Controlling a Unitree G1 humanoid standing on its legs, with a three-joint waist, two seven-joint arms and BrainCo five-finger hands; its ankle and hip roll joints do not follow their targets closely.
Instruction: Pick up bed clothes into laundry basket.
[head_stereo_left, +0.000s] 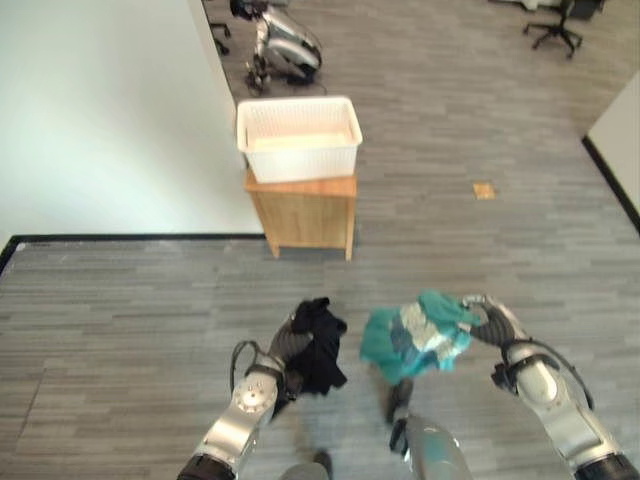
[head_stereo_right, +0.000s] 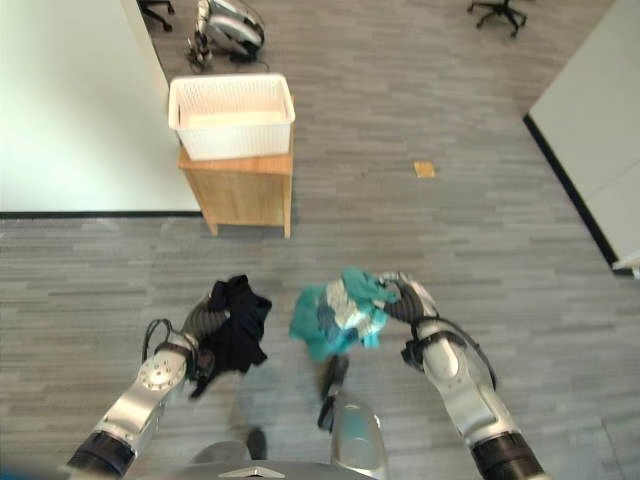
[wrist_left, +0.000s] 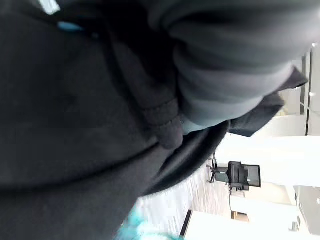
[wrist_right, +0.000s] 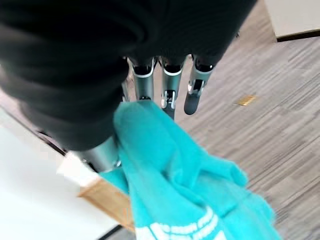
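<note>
Two garments are off the floor. In the left eye view, the left hand (head_stereo_left: 288, 345) comes in from the near left and clutches a crumpled black cloth garment (head_stereo_left: 320, 345), which hangs bunched over the fingers. The right hand (head_stereo_left: 487, 322) comes in from the near right and pinches a teal cloth garment with pale patches (head_stereo_left: 415, 337), which droops to the left of the hand. The white slatted plastic laundry basket (head_stereo_left: 298, 138) sits far ahead on a small light wooden stand (head_stereo_left: 302, 212), beside a white wall, well apart from both hands, so both garments must be carried across the grey plank floor (head_stereo_left: 480, 250).

The right eye view shows the same layout, with a small tan scrap (head_stereo_right: 425, 169) lying on the floor to the far right.

In the left wrist view, black fabric wraps so thickly that the grasp itself is hidden; a loose fold could slide out unnoticed during the walk.

In the right wrist view, the silver fingers (wrist_right: 168, 85) close on just an upper edge of the teal garment while most of it dangles free below. That narrow hold looks the weaker one. Swinging could pull it loose, or the hanging tail might catch the basket's rim and spill outside.
</note>
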